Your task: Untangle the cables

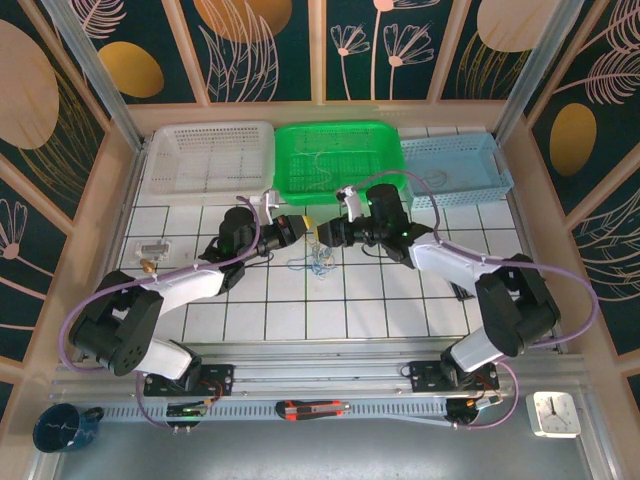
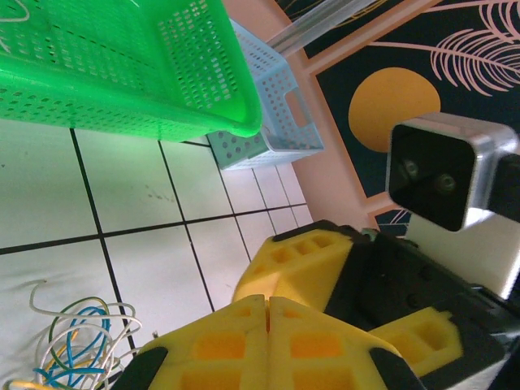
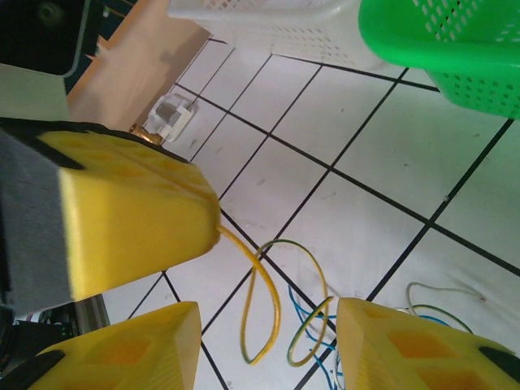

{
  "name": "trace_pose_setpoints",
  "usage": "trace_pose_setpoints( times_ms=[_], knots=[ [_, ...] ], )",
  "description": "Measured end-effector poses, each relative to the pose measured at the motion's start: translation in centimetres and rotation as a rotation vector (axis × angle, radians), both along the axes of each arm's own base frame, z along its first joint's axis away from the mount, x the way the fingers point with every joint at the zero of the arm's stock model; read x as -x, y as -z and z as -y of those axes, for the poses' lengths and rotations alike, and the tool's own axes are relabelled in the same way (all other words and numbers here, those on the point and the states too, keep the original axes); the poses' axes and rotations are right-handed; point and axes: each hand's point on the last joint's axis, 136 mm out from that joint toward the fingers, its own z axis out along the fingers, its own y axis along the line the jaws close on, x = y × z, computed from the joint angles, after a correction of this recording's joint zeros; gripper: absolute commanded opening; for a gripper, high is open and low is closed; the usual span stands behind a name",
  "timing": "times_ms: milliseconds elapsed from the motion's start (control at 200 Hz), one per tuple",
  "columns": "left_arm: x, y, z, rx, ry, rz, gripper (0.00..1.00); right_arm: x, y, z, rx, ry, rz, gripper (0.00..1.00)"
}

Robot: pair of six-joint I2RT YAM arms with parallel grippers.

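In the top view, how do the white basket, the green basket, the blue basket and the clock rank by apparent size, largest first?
1. white basket and green basket: they look about equal, so I do not rank them.
2. blue basket
3. clock

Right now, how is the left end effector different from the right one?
The left end effector is shut; the right end effector is open. The left one pinches a yellow wire; the right one grips nothing. Both have yellow fingers and meet above the cables.
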Motion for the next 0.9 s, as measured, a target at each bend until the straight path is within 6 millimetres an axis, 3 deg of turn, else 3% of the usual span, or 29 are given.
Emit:
trace_pose_setpoints(
  times_ms=[110,245,295,405,500,656,901],
  knots=[
    [-0.1,-0.2,0.1,0.002,0.001,0.003,0.00,-0.3,0.6,-0.3,-0.002,-0.001,-0.020,0.38],
    [0.0,-0.2,0.1,0.005,0.009,0.003,0.01,-0.6,0.8,-0.7,-0.017,-0.006,-0.032,0.00],
    [0.1,-0.3,0.2,0.006,0.015,0.003,0.14,-0.7,0.6,-0.8,-0.024,-0.005,-0.034,0.00],
    [0.1,-0.4,0.2,0.008,0.016,0.008,0.54,-1.4,0.2,-0.2,-0.049,0.022,-0.048,0.00],
    [0.1,-0.5,-0.2,-0.001,-0.007,0.025,0.73,-2.8,-0.9,1.4,-0.090,0.077,-0.056,0.00],
    [0.3,0.0,-1.5,-0.020,-0.064,0.041,0.80,-4.3,-3.9,4.2,-0.157,0.163,-0.035,0.00],
    [0.1,1.7,-1.8,-0.049,-0.082,0.024,0.83,-3.7,-7.9,4.1,-0.281,0.164,-0.021,0.00]
  ],
)
